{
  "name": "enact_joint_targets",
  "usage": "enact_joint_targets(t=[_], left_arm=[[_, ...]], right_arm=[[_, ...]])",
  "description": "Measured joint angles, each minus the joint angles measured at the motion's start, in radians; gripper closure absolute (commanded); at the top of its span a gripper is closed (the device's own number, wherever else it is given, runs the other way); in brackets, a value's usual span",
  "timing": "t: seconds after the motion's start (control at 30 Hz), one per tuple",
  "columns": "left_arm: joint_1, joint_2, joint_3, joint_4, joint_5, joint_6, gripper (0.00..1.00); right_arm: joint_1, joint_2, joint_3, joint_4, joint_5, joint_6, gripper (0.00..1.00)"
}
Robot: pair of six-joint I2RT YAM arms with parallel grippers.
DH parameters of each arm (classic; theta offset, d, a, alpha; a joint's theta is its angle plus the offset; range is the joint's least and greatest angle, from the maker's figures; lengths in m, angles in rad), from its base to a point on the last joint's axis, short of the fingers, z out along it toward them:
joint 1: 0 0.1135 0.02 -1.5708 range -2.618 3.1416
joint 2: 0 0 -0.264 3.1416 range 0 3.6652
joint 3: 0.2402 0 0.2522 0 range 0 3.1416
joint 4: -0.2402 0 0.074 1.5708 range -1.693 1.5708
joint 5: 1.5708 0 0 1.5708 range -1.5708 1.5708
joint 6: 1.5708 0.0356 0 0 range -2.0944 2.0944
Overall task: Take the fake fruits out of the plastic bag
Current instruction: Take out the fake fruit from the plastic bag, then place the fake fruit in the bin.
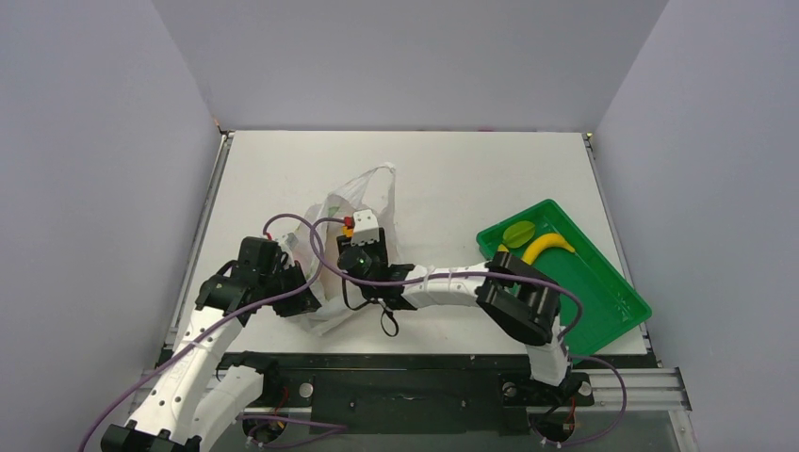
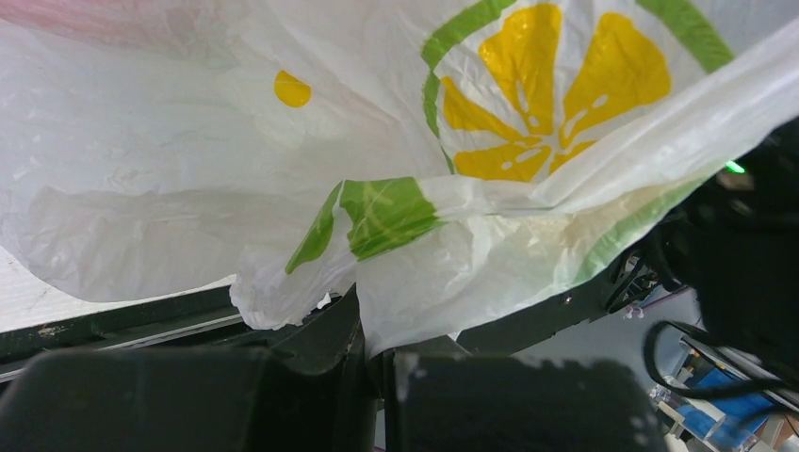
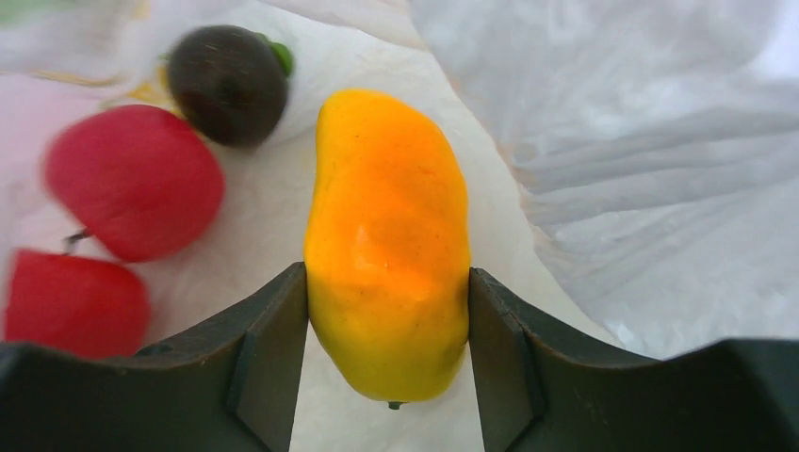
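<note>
The orange-yellow glossy plastic mango [image 3: 388, 245] lies inside the thin, crinkly, translucent white plastic bag [image 3: 641, 188]. My right pincer [image 3: 388, 311] is clamped on it, one dark finger [image 3: 273, 358] pressed against each flank of its lower half. To the mango's left in the right wrist view, two glossy red apples [image 3: 132, 179] and a round dark purple fruit [image 3: 226, 83] rest on the bag's inner film. My left pincer [image 2: 375, 363] is closed on a fold of the bag's near-left edge, below a printed yellow citrus slice. The bag sits on the white bench [image 1: 471, 179]. Well apart to the right is a green rectangular plastic tray [image 1: 603, 311]. It holds a yellow banana [image 1: 548, 247] and a flat green fruit [image 1: 519, 232].
</note>
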Motion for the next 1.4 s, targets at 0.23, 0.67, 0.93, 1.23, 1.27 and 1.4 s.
enact_joint_targets(t=[0.23, 0.67, 0.93, 1.23, 1.27, 1.4], left_arm=[[0.001, -0.001, 0.000, 0.000, 0.005, 0.001, 1.00], [0.006, -0.012, -0.002, 0.001, 0.011, 0.005, 1.00], [0.006, -0.004, -0.002, 0.004, 0.025, 0.008, 1.00], [0.006, -0.015, -0.002, 0.005, 0.027, 0.018, 1.00], [0.006, -0.016, -0.002, 0.005, 0.029, 0.018, 1.00], [0.006, -0.023, -0.002, 0.005, 0.035, 0.018, 1.00]], right_arm=[[0.011, -0.203, -0.115, 0.031, -0.162, -0.002, 1.00], [-0.003, -0.444, -0.308, 0.052, -0.473, 0.048, 1.00], [-0.026, -0.851, -0.554, -0.129, -0.318, 0.071, 1.00], [-0.216, -1.264, -0.685, -0.477, 0.005, 0.288, 1.00], [-0.241, -1.287, -0.685, -0.509, 0.035, 0.315, 1.00], [-0.431, -1.342, -0.690, -0.619, 0.107, 0.405, 1.00]])
